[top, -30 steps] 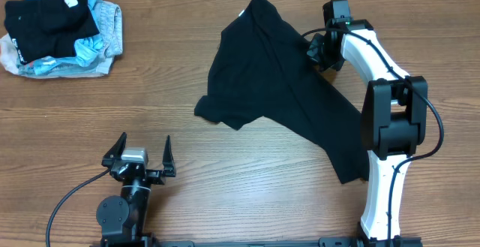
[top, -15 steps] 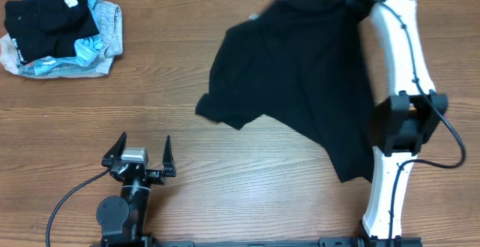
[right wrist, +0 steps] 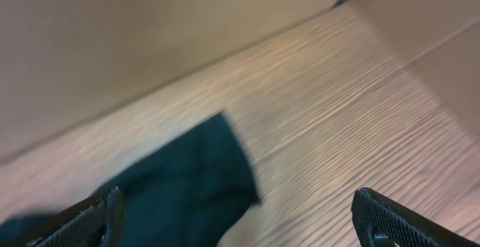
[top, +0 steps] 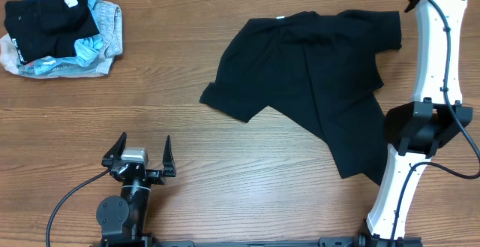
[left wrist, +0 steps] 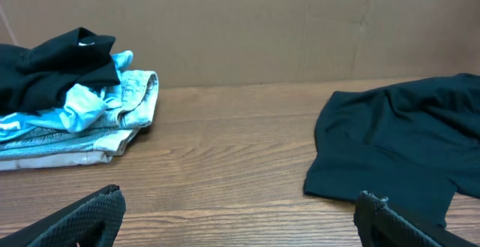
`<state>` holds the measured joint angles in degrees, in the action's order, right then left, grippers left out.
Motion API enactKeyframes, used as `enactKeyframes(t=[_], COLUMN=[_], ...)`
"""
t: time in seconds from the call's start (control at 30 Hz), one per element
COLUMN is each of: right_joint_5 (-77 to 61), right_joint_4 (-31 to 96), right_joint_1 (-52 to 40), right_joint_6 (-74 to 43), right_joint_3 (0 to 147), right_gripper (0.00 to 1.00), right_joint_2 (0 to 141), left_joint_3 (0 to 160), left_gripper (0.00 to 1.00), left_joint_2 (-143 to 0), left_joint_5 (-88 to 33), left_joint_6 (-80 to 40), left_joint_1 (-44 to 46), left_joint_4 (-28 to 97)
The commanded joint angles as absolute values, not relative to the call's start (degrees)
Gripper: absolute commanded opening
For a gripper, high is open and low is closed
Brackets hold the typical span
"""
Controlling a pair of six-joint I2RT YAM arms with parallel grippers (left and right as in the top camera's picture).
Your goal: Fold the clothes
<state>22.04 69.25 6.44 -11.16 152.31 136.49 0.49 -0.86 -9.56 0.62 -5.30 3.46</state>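
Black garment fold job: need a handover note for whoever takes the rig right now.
Left end effector: open, empty, at the near edge, clear of the cloth.
Right end effector: open, empty, raised near the far right corner of the black garment.
The black garment lies spread on the table, right of centre, wrinkled.
Done: laid out. Left: every fold.

Right claw (right wrist: 240, 218) spread wide over black garment (right wrist: 184, 183) on table (right wrist: 337, 104).
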Motion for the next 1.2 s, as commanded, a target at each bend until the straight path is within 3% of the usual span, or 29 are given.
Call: enactKeyframes(t=[0.0, 0.23, 0.63, 1.17], right_joint_5=[15.2, -2.3, -2.7, -0.7], right_joint_4=[72.0, 81.7, 97.1, 97.1], right_joint_1=[5.2, 4.8, 4.8, -7.4], right_joint_6=[-14.8, -15.2, -22.9, -24.3], right_joint_3=[153.5, 153.5, 153.4, 149.3], right_gripper=[1.0, 1.0, 1.0, 1.0], right_joint_2=[134.2, 128.3, 118.7, 110.5], left_joint_3=[0.3, 0.3, 0.3, 0.3], left_gripper=[1.0, 1.0, 1.0, 1.0], left_joint_2=[-0.3, -0.3, -0.3, -0.3], left_joint_5=[-9.0, -9.0, -9.0, -9.0], left_joint_6=[0.9, 0.9, 0.9, 0.9], left_joint_1=[-5.7, -5.7, -5.7, -5.7], left_joint_4=[3.6, 3.6, 3.6, 3.6])
